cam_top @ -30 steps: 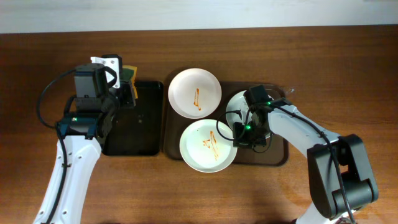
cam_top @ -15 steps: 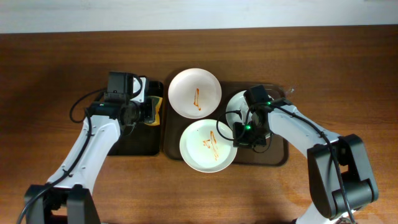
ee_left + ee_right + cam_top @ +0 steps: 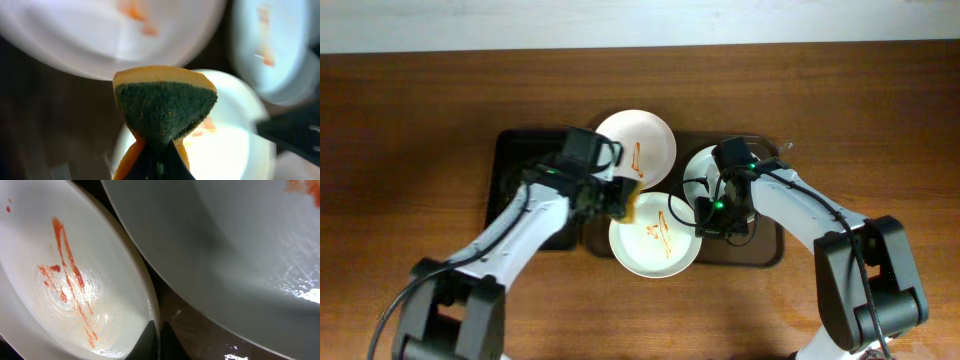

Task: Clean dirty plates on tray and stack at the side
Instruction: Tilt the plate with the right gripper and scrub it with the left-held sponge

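Left tool (image 3: 159,162) grips sponge (image 3: 165,105) over front plate (image 3: 672,256) — right tool (image 3: 156,332) clamps rim.

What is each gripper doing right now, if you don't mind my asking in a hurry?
Left gripper: closed on the sponge.
Right gripper: closed on the rim of the front plate.

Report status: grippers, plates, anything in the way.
Left gripper shut on yellow-and-green sponge over front round white plate. Right gripper shut on that plate's rim. Red smears unwiped. Nothing blocking.

Top plate (image 3: 633,148), front plate (image 3: 654,240), right plate (image 3: 700,165) packed tight on brown tray (image 3: 768,252); black tray (image 3: 520,150) under left arm (image 3: 520,225); front bench (image 3: 640,315) open.
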`<state>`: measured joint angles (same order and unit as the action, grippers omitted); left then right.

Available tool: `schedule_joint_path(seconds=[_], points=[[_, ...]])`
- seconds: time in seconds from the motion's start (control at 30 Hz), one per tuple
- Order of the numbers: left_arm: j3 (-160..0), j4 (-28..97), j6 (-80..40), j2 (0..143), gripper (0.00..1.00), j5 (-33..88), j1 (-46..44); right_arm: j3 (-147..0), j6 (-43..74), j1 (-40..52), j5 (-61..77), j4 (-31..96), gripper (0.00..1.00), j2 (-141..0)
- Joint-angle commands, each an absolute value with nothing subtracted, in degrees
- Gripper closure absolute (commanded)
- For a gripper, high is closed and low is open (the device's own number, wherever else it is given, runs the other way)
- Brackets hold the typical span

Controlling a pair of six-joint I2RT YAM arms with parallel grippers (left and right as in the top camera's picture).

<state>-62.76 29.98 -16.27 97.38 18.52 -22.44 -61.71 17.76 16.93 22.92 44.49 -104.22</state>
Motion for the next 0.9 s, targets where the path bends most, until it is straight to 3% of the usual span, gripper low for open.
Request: schedule_joint_path(seconds=[0.0, 0.23, 0.37, 0.57, 0.7, 0.87], points=[[-62.87, 27.22, -22.63, 100.36, 1.00, 29.95, -28.08, -62.67, 17.67, 17.30, 22.02, 44.53, 0.96, -105.01], [-62.87, 26.11, -39.51, 105.36, 1.00, 30.70, -32.93, -62.67, 17.65, 17.30, 22.04, 44.60, 0.96, -105.01], [-62.87, 25.61, -39.48, 107.79, 1.00, 29.82, -33.28, -62.67, 17.65, 17.30, 22.02, 44.64, 0.96, -105.01], [-62.87, 23.75, -39.42, 108.25, 1.00, 9.87, -30.87, -62.67, 17.63, 17.30, 22.02, 44.80, 0.96, -105.01], [-62.89, 29.19, -38.94, 107.24, 1.00, 9.17, -26.85, -62.67, 17.06, 17.30, 22.00, 44.97, 0.96, -105.01], [-62.89, 35.92, -26.85, 99.07, 1.00, 8.75, -26.06, -62.67, 16.80, 17.30, 21.78, 44.95, 0.96, -105.01]])
